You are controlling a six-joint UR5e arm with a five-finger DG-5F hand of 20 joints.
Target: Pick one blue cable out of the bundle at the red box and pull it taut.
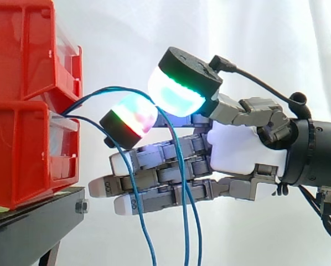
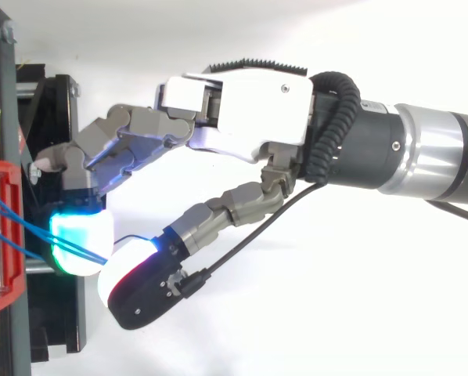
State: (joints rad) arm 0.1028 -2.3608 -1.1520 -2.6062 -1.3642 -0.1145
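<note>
- White curtain (image 1: 276, 44) as bkgd; red bins (image 1: 21, 111) stacked at left on black stand (image 1: 38, 221).
- Blue cable (image 1: 113, 87): thin, comes out at the bins' front, arcs up slack, runs btw two glowing pads (image 1: 179, 91), then hangs down across the hand (image 1: 237, 144).
- Those two pads are closed on the cable in a pinch; the other fingers are straight, pointing at the bins.
- Other blue strands (image 1: 149, 244) drop past the fingers, cut off at the bottom edge; can't tell if a 2nd strand sits in the pinch.

Red bins (image 1: 21, 111) on black stand (image 1: 32, 221)
</note>
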